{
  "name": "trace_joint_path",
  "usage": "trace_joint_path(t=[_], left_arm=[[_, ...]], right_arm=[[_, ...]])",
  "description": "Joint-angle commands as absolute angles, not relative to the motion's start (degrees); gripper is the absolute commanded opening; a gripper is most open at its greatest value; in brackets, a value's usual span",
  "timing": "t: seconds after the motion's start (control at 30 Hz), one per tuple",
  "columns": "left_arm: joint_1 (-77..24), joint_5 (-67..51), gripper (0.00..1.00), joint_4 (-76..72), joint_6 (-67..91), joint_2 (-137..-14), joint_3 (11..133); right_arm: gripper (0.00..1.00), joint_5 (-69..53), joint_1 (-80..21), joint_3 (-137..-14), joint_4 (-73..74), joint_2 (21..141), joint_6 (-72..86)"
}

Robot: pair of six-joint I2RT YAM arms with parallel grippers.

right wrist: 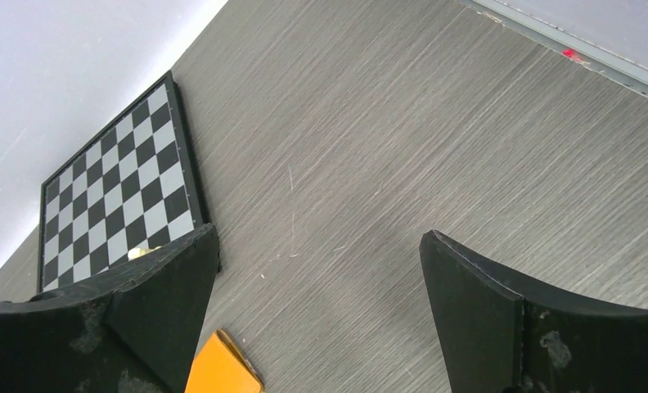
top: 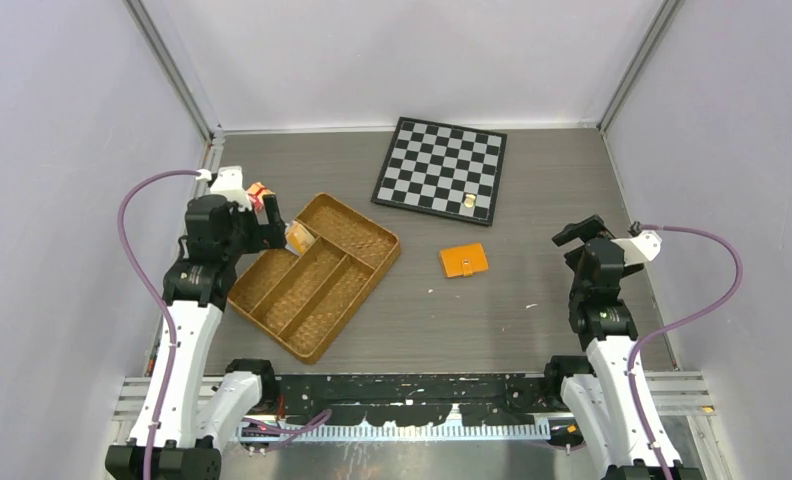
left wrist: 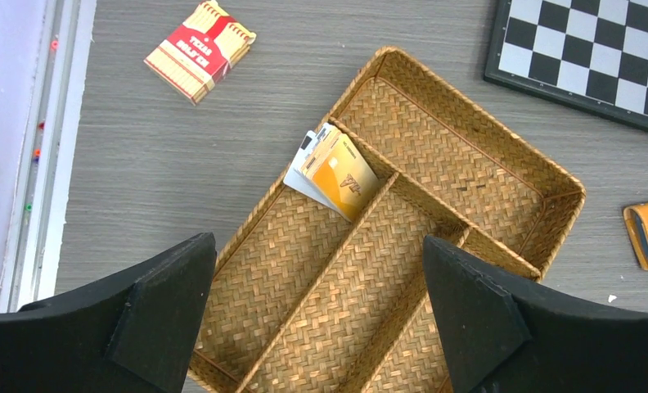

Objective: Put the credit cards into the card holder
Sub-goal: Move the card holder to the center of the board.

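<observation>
Credit cards (left wrist: pixel 337 168) stacked at the far end of the leftmost long slot of the woven tray (left wrist: pixel 484 124), below the left gripper (left wrist: pixel 318 246) with jaws spread wide, card holder (top: pixel 464 261) flat on the table (top: pixel 532 330) between tray and equally released right gripper (right wrist: pixel 321 237).

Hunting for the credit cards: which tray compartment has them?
The left-hand long slot of the woven tray, at its far end; the credit cards lean there, other compartments look empty.
</observation>
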State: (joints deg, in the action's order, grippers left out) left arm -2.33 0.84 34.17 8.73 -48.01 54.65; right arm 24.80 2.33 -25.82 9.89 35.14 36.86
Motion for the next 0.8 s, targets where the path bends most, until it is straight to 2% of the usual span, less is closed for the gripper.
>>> trace_joint_path(t=[0.0, 0.23, 0.43, 0.57, 0.77], left_arm=[[-2.1, 0.8, 1.0, 33.7, 8.9, -48.8, 56.7], [-3.7, 1.8, 1.0, 33.9, 9.7, -50.6, 55.8], [-7.2, 0.6, 1.0, 34.4, 9.3, -51.3, 55.5], [-8.7, 0.3, 1.0, 34.5, 9.3, -51.5, 55.3], [-10.0, -1.6, 1.0, 34.3, 9.1, -51.5, 55.0]], right_arm=[[0.97, 24.2, 2.4, -29.6, 9.0, 35.4, 38.4], [0.97, 16.4, 2.4, -34.5, 15.7, 38.8, 38.4], [0.96, 1.6, 2.4, -36.9, 22.0, 42.7, 43.8], [0.85, -10.3, 2.1, -33.5, 20.7, 45.2, 52.6], [0.76, -10.3, -0.9, -26.7, 16.0, 45.5, 60.6]])
